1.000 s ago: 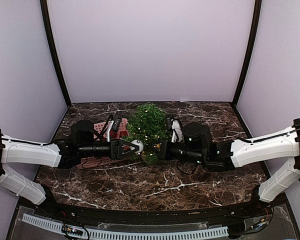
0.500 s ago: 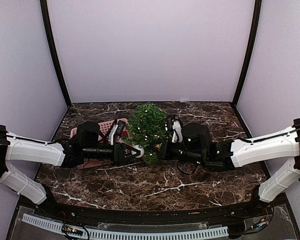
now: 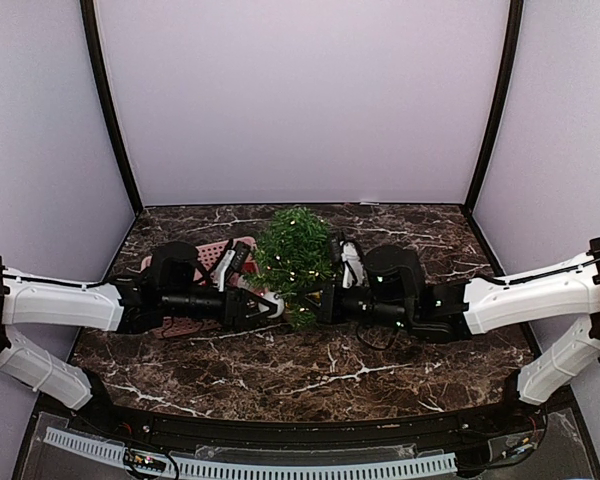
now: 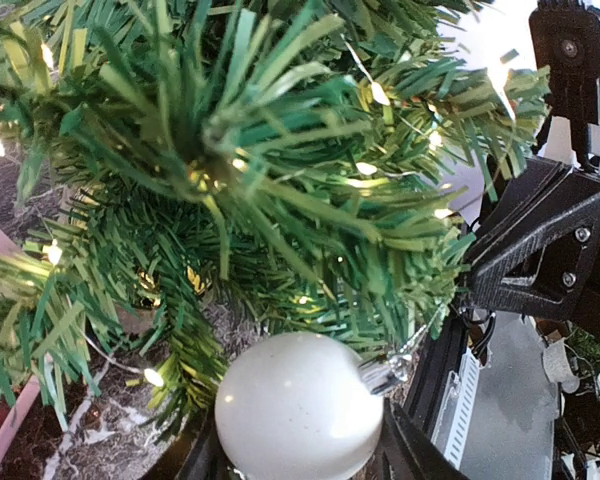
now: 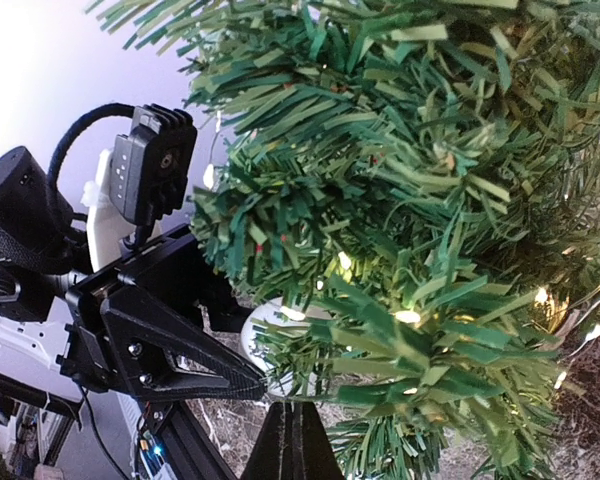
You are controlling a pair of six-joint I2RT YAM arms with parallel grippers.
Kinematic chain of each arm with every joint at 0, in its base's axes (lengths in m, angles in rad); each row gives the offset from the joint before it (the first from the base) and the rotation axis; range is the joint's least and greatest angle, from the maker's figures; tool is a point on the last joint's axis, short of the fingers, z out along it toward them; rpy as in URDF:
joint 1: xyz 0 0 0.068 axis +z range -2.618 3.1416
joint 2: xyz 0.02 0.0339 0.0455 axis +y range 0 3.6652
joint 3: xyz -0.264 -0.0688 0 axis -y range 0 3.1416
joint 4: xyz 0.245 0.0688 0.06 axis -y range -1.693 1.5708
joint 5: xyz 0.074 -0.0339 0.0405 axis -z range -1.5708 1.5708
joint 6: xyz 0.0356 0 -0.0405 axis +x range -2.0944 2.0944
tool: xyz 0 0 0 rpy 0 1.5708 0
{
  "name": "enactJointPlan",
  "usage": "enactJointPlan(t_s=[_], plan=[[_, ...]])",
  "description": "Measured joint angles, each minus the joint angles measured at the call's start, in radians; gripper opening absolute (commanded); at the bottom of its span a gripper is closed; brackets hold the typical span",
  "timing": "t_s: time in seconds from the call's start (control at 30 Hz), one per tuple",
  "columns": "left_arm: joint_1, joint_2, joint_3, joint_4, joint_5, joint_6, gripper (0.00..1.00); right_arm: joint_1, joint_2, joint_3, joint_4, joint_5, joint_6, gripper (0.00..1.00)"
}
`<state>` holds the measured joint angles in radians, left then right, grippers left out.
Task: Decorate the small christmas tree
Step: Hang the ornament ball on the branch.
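Our left hand (image 3: 272, 304) nudged nearer the small christmas tree (image 3: 295, 250), clamped on white bauble (image 4: 298, 408), our right hand (image 3: 315, 297) pinched together

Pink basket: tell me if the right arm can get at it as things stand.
Probably not: the small christmas tree stands between the right arm and the pink basket, and the left arm lies across it.

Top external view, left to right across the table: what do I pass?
left arm → pink basket → small christmas tree → right arm
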<state>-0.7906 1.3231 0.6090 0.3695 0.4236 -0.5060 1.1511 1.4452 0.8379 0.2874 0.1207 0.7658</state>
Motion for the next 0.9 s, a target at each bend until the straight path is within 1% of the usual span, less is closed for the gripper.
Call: enactJointPlan(t_s=[0.17,0.4,0.6,0.8,0.9], plan=[[-0.006,-0.051,0.025,-0.116,-0.034,0.068,0.49,0.000,0.000,0.006,-0.014,-0.043,-0.018,0.00],[-0.014,-0.055,0.094,-0.256,-0.053,0.138,0.49,0.000,0.000,0.010,-0.017,-0.074,-0.023,0.00],[-0.024,-0.053,0.117,-0.309,-0.057,0.163,0.50,0.000,0.005,0.019,-0.014,-0.080,-0.023,0.00],[-0.030,-0.046,0.122,-0.313,-0.040,0.162,0.50,0.000,0.023,0.026,-0.013,-0.079,-0.021,0.00],[-0.032,-0.046,0.122,-0.316,-0.057,0.160,0.51,0.000,0.023,0.026,-0.013,-0.075,-0.020,0.00]])
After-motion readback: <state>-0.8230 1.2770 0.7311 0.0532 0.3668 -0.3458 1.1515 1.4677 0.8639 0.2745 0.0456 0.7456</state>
